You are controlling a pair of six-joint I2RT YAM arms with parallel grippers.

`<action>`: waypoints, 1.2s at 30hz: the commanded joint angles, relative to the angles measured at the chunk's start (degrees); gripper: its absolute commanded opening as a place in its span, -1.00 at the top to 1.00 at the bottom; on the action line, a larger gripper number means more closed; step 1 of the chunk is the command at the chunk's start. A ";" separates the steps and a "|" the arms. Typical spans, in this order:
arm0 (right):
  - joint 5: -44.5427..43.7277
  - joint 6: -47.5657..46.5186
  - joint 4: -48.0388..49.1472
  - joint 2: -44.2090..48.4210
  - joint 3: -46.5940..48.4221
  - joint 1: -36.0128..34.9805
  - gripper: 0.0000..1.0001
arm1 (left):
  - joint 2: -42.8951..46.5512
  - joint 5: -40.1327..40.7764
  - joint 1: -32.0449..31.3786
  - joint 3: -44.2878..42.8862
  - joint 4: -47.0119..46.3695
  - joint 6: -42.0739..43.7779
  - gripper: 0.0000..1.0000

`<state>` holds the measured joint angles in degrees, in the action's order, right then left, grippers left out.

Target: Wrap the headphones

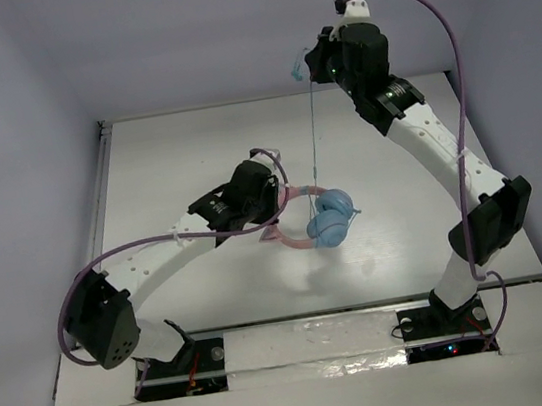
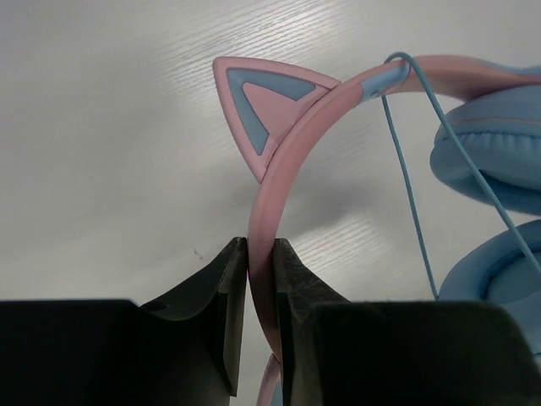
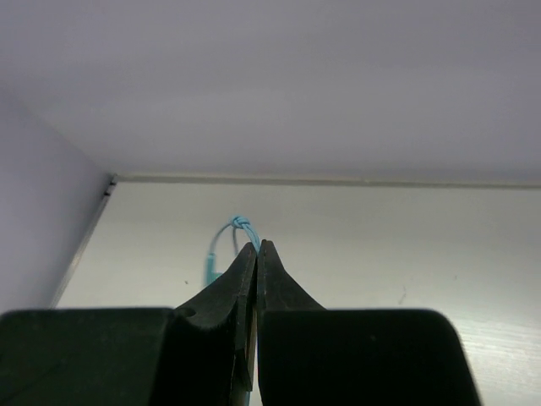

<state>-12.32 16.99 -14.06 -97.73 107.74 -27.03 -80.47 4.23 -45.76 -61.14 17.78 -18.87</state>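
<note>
Headphones [image 1: 328, 221]: mid-table [image 1: 166, 177], headband [image 2: 283, 178] pinched between left gripper [image 2: 260, 254] jaws, cups to their right.
Cable [image 1: 314, 136]: 1 taut run, near-vertical, up to the right gripper [image 3: 256, 251], whose jaws are pressed together on it.
Winding likely falls to the right arm.

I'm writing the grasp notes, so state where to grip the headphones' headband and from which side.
Grip the thin pink headband below the cat ear, squeezing its inner and outer faces, coming from the crown end away from the bulky ear cups. The left claw holds it so.
</note>
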 commanded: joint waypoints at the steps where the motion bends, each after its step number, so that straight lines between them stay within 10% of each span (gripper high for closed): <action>1: 2.64 1.28 4.92 2.01 -4.54 1.80 1.00 | 4.79 -5.98 -0.56 -3.54 -1.96 0.77 1.00; 22: -5.88 12.09 11.34 24.51 -39.36 1.80 1.00 | 16.56 -20.84 10.86 -2.84 -10.05 -1.96 1.00; 36: 23.00 17.72 18.80 25.84 -53.42 1.80 1.00 | 17.89 -24.46 17.54 -14.24 -8.38 -3.63 1.00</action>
<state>-0.69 32.51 -1.78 -72.99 56.16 -25.21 -64.71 -19.05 -28.27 -68.31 14.33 -19.64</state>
